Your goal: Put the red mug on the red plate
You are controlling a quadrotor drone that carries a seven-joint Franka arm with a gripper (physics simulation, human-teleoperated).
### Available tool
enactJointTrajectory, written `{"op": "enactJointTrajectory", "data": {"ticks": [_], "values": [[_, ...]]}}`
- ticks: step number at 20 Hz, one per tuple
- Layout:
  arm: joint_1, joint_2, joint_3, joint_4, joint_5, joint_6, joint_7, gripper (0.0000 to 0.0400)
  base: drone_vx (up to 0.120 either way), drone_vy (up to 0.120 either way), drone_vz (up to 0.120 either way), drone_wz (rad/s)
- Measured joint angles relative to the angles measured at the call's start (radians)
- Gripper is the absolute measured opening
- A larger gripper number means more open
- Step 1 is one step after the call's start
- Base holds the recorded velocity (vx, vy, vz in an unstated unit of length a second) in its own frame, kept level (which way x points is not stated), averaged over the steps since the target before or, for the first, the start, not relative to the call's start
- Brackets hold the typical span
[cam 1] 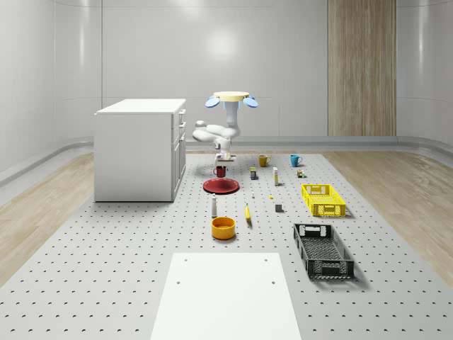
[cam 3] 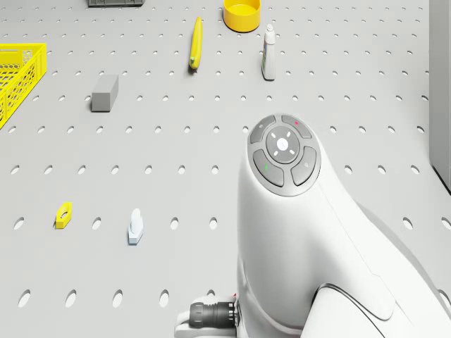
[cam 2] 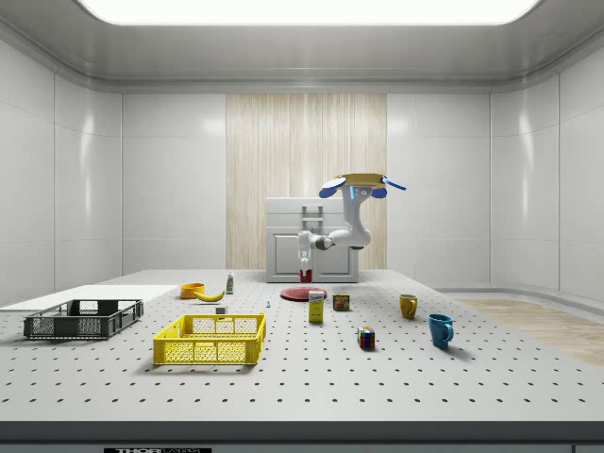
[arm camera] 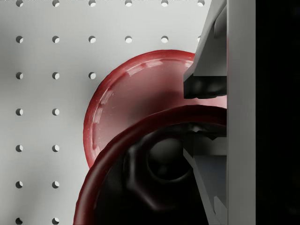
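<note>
The room is white-walled, with one wood-panelled strip (cam 1: 361, 67) on the far wall and wooden flooring (cam 1: 400, 191) around a large grey pegboard floor (cam 1: 106, 262) dotted with holes. A pale blank sheet (cam 1: 226, 297) lies on that floor, well in front of the claw. A white cabinet (cam 1: 138, 149) stands just beside the claw, on the whole-scene view's left. The drone (cam 1: 231, 98) hovers above the claw, over the stretch of floor beside the cabinet, its white arm (cam 1: 219, 133) bent downward.

The claw (cam 1: 222, 161) hangs low with the red mug (cam 1: 220, 171) pinched between its fingers (arm camera: 206, 84); in the wrist view one finger sits outside the rim and the other inside. The mug is off the floor, above the far edge of the red plate (cam 1: 221, 186), which lies flat directly below and slightly in front of the claw.

Farther off lie a black crate (cam 1: 323, 250) and a yellow crate (cam 1: 323, 200). Nearer are a yellow bowl (cam 1: 223, 227), a banana (cam 1: 248, 213) and a small white bottle (cam 1: 214, 206).
</note>
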Motion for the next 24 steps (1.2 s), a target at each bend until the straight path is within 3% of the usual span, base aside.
{"op": "enactJointTrajectory", "data": {"ticks": [14,15,17,19,24], "values": [[-0.055,0.002,-0.153,0.024,-0.146,0.046,0.04,0.0099,0.0,0.0,0.0,0.0],[-0.057,0.003,-0.162,0.027,-0.155,0.048,0.041,0.0123,0.0,0.0,0.0,0.0],[-0.061,0.005,-0.175,0.031,-0.168,0.051,0.042,0.0232,0.0,0.0,0.0,0.0],[-0.061,0.007,-0.176,0.031,-0.169,0.05,0.042,0.0298,0.0,0.0,0.0,0.0],[-0.051,0.011,-0.135,0.019,-0.132,0.031,0.04,0.0371,0.0,0.0,0.0,0.0]]}}
